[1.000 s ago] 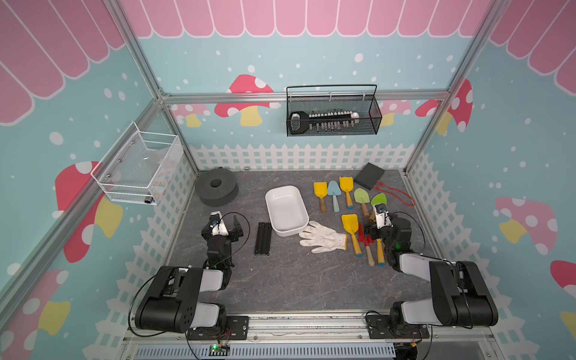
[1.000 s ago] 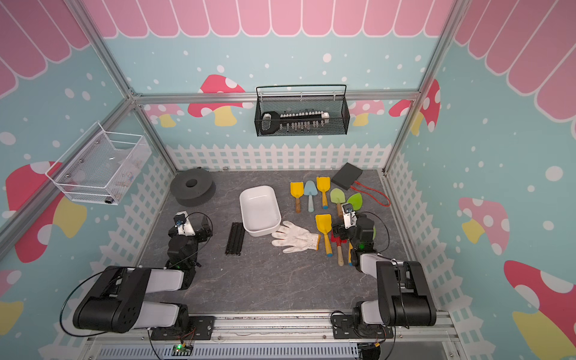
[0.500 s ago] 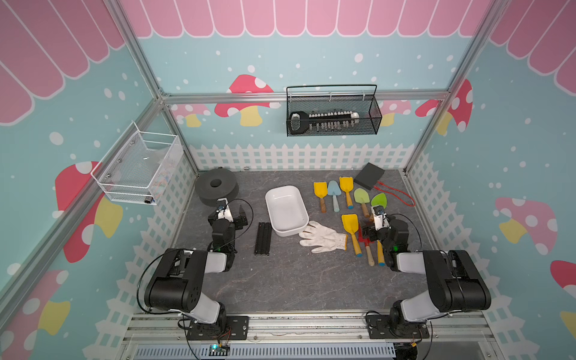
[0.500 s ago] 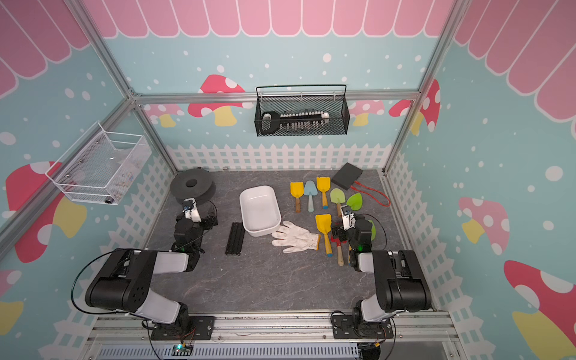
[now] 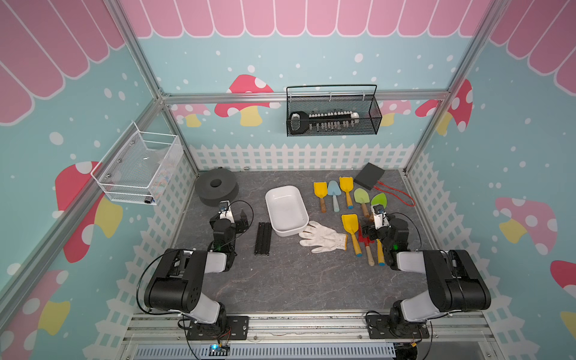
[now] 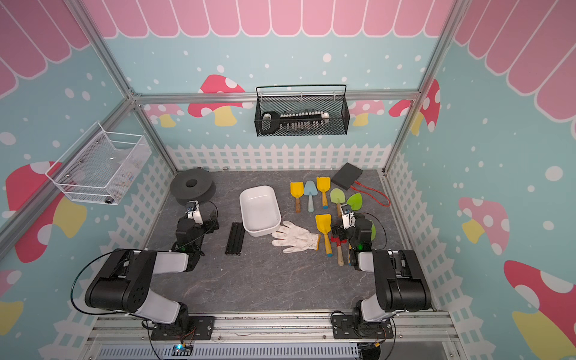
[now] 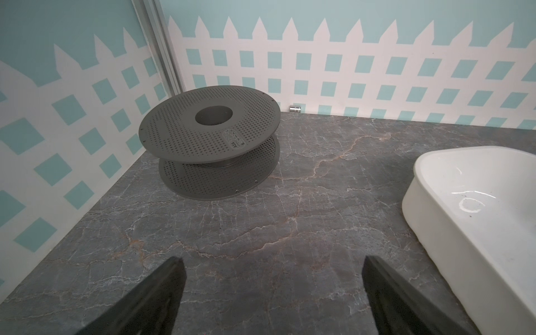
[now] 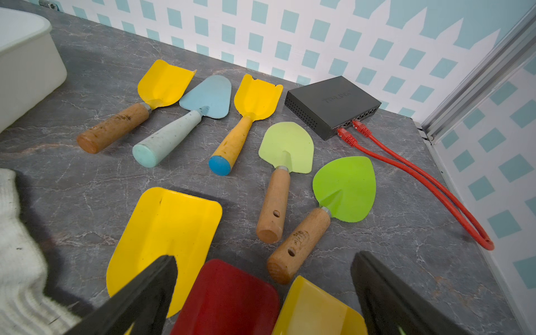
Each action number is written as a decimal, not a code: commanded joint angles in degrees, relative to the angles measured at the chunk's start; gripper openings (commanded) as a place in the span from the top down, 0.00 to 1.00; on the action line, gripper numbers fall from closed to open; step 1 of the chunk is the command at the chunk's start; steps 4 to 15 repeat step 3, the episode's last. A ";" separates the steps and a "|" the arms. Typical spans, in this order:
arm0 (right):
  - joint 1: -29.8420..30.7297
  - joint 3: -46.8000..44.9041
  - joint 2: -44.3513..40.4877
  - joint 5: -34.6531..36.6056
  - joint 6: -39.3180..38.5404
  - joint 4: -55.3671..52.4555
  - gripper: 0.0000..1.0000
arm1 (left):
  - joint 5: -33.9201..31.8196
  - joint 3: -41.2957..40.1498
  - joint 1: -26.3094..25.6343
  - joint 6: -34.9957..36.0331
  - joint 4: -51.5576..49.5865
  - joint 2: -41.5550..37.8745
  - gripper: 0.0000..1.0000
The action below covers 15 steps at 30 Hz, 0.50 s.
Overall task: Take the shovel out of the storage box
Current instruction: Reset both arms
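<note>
9 shovels [image 5: 349, 221], 1 storage box [image 5: 285, 232], 1 glove [image 5: 322, 239], 1 blk spool [image 5: 205, 190]

The storage box [image 5: 286, 205] lies between the spool [image 5: 216, 190], left, and the shovels [image 5: 351, 223], right (glove [image 5: 322, 238] beside it).

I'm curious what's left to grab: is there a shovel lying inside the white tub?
No, the white tub shows only its bare white floor, nothing in it.
</note>
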 commanded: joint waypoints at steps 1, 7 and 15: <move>0.32 0.95 0.49 -0.34 -0.25 -0.08 0.01 | 1.02 0.63 0.41 0.79 -1.00 -0.16 0.01; 0.32 0.94 0.44 -0.34 -0.25 -0.19 0.00 | 0.90 0.48 0.41 0.87 -0.78 -0.36 0.01; 0.32 0.94 0.44 -0.34 -0.25 -0.19 0.00 | 0.90 0.48 0.41 0.87 -0.78 -0.36 0.01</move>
